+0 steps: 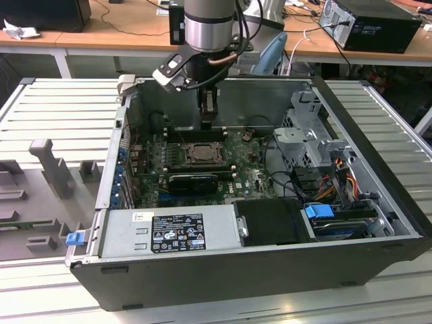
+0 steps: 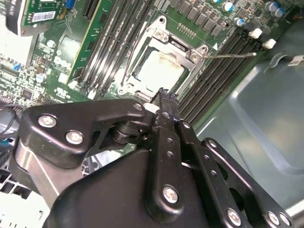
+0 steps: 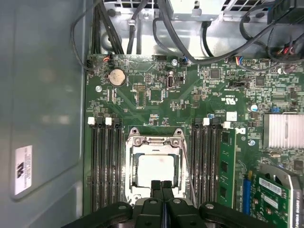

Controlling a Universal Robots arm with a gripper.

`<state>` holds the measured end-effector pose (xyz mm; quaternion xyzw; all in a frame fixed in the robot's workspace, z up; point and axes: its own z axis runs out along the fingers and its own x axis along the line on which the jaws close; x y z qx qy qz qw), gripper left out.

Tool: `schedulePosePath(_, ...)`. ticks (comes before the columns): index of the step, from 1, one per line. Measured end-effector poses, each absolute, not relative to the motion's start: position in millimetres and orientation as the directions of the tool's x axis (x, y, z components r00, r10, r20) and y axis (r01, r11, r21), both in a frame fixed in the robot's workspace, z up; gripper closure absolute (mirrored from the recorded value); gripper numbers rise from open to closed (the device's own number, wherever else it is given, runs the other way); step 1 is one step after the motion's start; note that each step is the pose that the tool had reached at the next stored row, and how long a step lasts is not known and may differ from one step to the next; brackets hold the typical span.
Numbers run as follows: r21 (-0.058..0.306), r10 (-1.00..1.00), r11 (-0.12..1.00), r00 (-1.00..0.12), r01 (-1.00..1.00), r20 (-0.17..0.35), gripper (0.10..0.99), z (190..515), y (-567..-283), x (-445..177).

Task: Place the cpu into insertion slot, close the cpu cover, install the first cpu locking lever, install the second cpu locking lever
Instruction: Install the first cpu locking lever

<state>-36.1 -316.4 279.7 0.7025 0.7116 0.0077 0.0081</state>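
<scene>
Gripper pinched together, empty, likely serving as a pushing tip | cpu seated in insertion slot | cpu cover flat over it | lever wire jutting out, apparently unlatched

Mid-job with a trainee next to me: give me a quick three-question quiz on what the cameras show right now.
1. True or false: the cpu already sits in the insertion slot.
2. The cpu cover is: A) lying flat over the cpu, B) standing upright on its hinge, C) held up in the air.
3. Fill in: the end effector, close over the slot's edge, is ___ (open or shut).

Key: 1 true; 2 A; 3 shut.
</scene>
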Motion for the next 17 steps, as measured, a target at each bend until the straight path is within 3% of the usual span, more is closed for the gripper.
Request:
schedulePosePath(10,0.022,1.000,0.017,-0.017,1.000,-0.001,0.980,295,-317,-36)
schedulePosePath(17,0.022,0.987,0.163,-0.163,0.986,-0.001,0.980,295,-317,-36)
